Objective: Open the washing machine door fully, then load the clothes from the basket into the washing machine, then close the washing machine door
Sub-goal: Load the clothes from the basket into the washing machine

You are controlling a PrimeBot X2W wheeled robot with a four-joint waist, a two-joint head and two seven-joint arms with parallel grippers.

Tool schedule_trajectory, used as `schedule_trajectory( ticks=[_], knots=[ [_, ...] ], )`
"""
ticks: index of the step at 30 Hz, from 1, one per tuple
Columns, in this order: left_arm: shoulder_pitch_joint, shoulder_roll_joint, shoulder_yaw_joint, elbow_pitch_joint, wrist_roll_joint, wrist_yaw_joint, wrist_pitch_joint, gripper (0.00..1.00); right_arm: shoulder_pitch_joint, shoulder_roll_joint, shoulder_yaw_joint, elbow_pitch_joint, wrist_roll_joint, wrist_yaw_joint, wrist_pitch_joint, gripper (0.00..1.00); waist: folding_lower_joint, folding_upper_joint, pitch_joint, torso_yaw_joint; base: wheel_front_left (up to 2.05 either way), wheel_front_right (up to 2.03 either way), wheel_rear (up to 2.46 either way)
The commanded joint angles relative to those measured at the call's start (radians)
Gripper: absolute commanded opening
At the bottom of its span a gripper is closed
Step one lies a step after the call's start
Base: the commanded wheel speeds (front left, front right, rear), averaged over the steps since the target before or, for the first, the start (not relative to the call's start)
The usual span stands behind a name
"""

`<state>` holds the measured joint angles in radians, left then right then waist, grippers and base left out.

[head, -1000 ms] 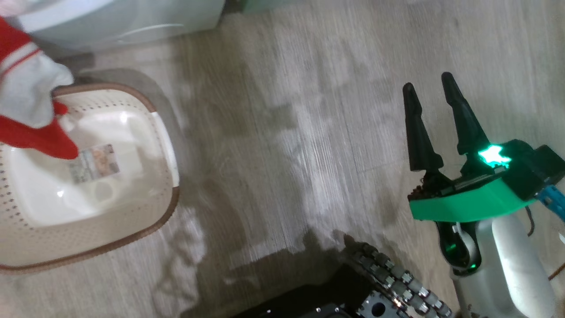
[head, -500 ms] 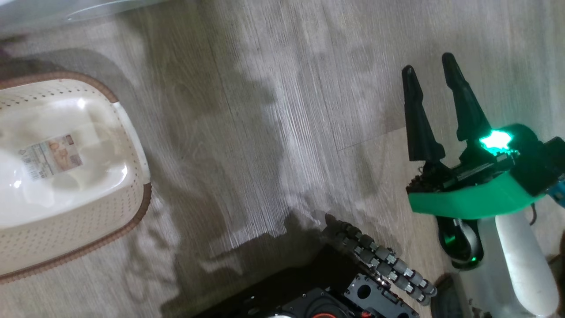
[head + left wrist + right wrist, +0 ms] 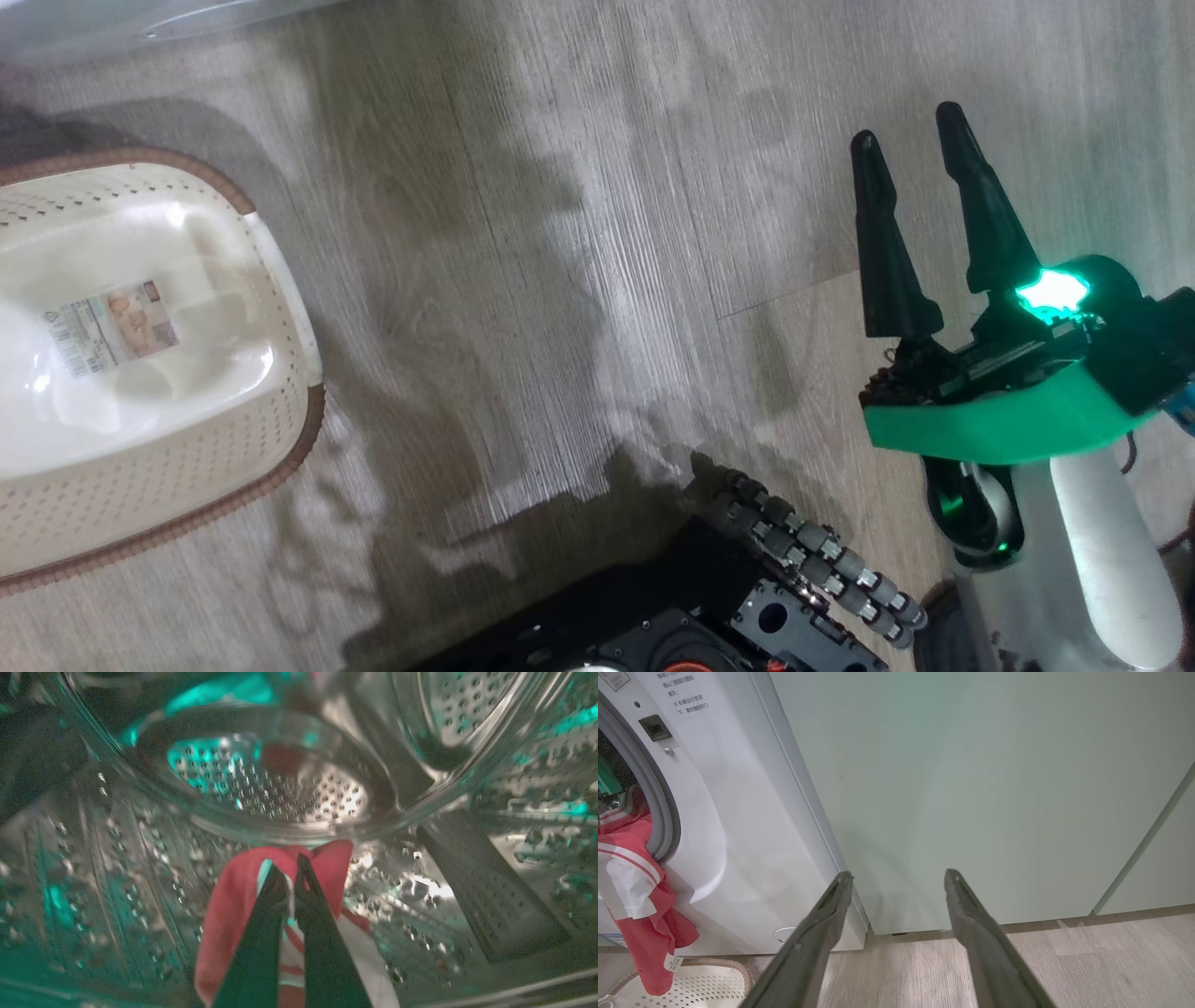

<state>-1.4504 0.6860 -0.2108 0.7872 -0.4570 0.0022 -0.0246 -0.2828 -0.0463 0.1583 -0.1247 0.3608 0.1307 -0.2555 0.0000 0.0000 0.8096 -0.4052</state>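
My left gripper (image 3: 288,863) is inside the perforated steel drum (image 3: 117,858) of the washing machine (image 3: 738,835), shut on a red garment with white stripes (image 3: 224,905). In the right wrist view the red and white clothes (image 3: 644,933) hang out over the grey gasket (image 3: 663,812), down toward the basket (image 3: 691,984). The cream basket (image 3: 187,467) sits on the floor at the left of the head view, holding just its paper label (image 3: 112,327). My right gripper (image 3: 906,126) stands open and holds nothing, off to the right, facing the cabinet front (image 3: 899,874). The washing machine door is out of view.
Pale green cabinets (image 3: 971,788) stand right of the machine. Grey wood-look floor (image 3: 560,280) stretches between the basket and my right arm. My dark base with its cable chain (image 3: 812,551) fills the lower middle of the head view.
The head camera has swung, so the basket sits further left. The red and white garment that hung over the basket a second ago has left the head view. The right gripper stays open.
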Motion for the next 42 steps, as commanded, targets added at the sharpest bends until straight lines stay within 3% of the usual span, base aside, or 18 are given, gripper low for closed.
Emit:
schedule_trajectory(
  ticks=[1,3,4,5,6,14,22,34,42],
  knots=[
    [0.005,0.035,0.012,-0.011,-0.006,-0.002,0.002,0.00,0.020,-0.004,0.012,-0.031,0.001,0.000,-0.006,1.00,0.0000,0.0000,-0.002,0.002,0.00,0.00,0.00],
    [0.011,0.027,0.007,0.015,-0.009,-0.009,-0.003,0.00,0.019,-0.004,0.012,-0.030,-0.001,0.000,-0.006,1.00,0.0000,0.0000,-0.006,0.004,0.00,0.00,0.00],
    [0.016,0.023,0.004,0.028,-0.010,-0.008,-0.008,0.07,0.019,-0.004,0.012,-0.028,-0.002,0.000,-0.006,1.00,0.0000,0.0000,-0.011,0.005,0.00,0.00,0.00],
    [0.023,0.018,0.003,0.040,-0.010,-0.006,-0.014,0.47,0.021,-0.004,0.010,-0.026,-0.003,0.000,-0.006,1.00,0.0000,0.0000,-0.017,0.007,0.00,0.00,0.00],
    [0.027,0.013,0.000,0.046,-0.008,-0.005,-0.028,1.00,0.023,-0.004,0.008,-0.024,-0.005,0.000,-0.006,1.00,0.0000,0.0000,-0.023,0.009,0.00,0.00,0.00],
    [0.128,-0.063,-0.019,0.060,-0.005,0.026,-0.170,1.00,0.053,-0.004,-0.034,-0.011,-0.037,0.000,-0.006,1.00,0.0000,0.0000,-0.111,0.059,0.00,0.00,0.00],
    [0.311,-0.125,-0.002,-0.091,-0.011,0.063,-0.233,1.00,0.084,-0.004,-0.065,-0.003,-0.069,0.000,-0.006,1.00,0.0000,0.0000,-0.196,0.114,0.00,0.00,0.00],
    [0.820,-0.205,0.105,-0.686,0.046,0.220,-0.237,1.00,0.104,-0.004,-0.101,0.009,-0.108,0.000,0.018,1.00,0.0000,0.0000,-0.293,0.196,0.00,0.00,0.00],
    [1.099,-0.267,0.098,-0.896,0.093,0.274,-0.237,1.00,0.108,-0.004,-0.115,0.032,-0.131,0.000,0.047,1.00,0.0000,0.0000,-0.358,0.232,0.00,0.00,0.00]
  ],
)
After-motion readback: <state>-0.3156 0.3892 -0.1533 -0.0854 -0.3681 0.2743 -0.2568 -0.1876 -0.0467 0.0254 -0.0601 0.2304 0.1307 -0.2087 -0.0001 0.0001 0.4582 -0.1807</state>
